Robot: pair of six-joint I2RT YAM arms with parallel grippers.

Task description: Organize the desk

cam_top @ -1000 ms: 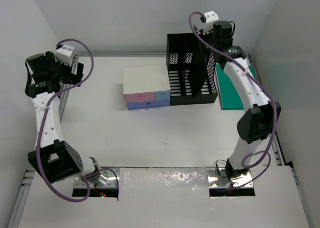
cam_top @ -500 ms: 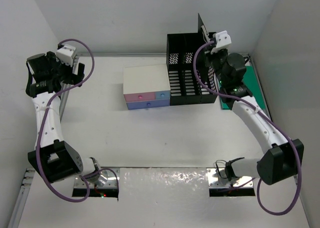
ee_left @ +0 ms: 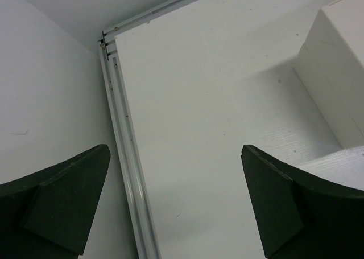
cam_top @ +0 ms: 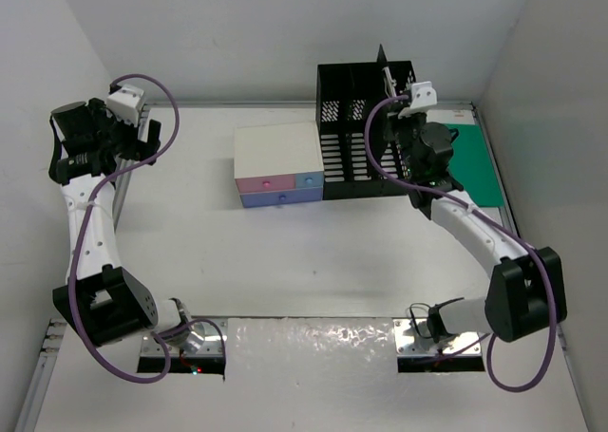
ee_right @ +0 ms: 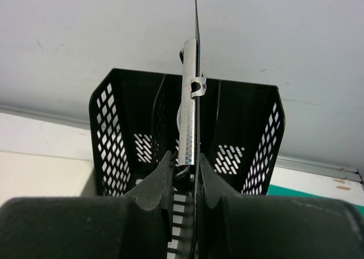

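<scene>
Right wrist: clipboard (ee_right: 191, 116) pinched in right fingers (ee_right: 162, 182) at organizer (ee_right: 111, 128), judged not yet filed | left fingers (ee_left: 62, 196) spread, empty | green mat (cam_top: 475, 166) unsorted beside organizer

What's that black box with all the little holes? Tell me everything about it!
It's a black mesh file organizer that looks like thin metal, with diamond-shaped holes in its side walls and slots in its bottom. Dividers split it into tall compartments, open at the top. It stands upright at the far edge of the desk, between a small drawer box and a green mat. The right tool holds a clipboard upright over its middle.
</scene>
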